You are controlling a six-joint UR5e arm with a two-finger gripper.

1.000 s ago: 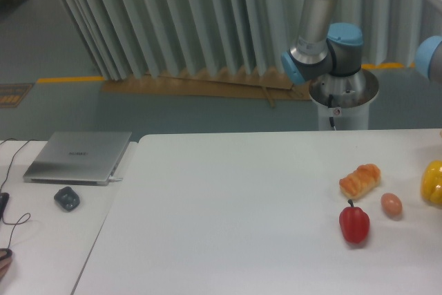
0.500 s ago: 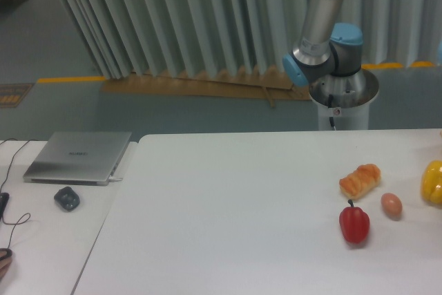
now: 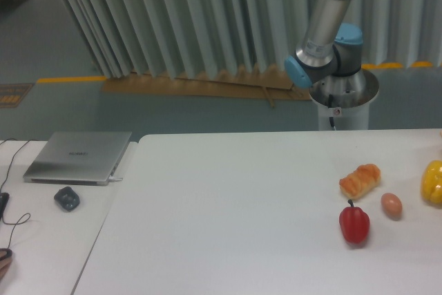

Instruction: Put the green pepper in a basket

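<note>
Standing by the desk [image 3: 228, 198], I see only the arm's elbow and base [image 3: 324, 53] behind its far edge; the fingers are out of sight, so their spread and their bearing to anything cannot be told. No green pepper or basket shows: just a laptop [image 3: 78, 157], yellow pepper [image 3: 433, 182], red pepper [image 3: 354, 224], bread [image 3: 360, 179], egg [image 3: 391, 204].

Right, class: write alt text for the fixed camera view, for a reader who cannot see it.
A white table holds a red pepper, bread, an egg and a yellow pepper at right. The arm rises behind; a laptop sits left.
</note>
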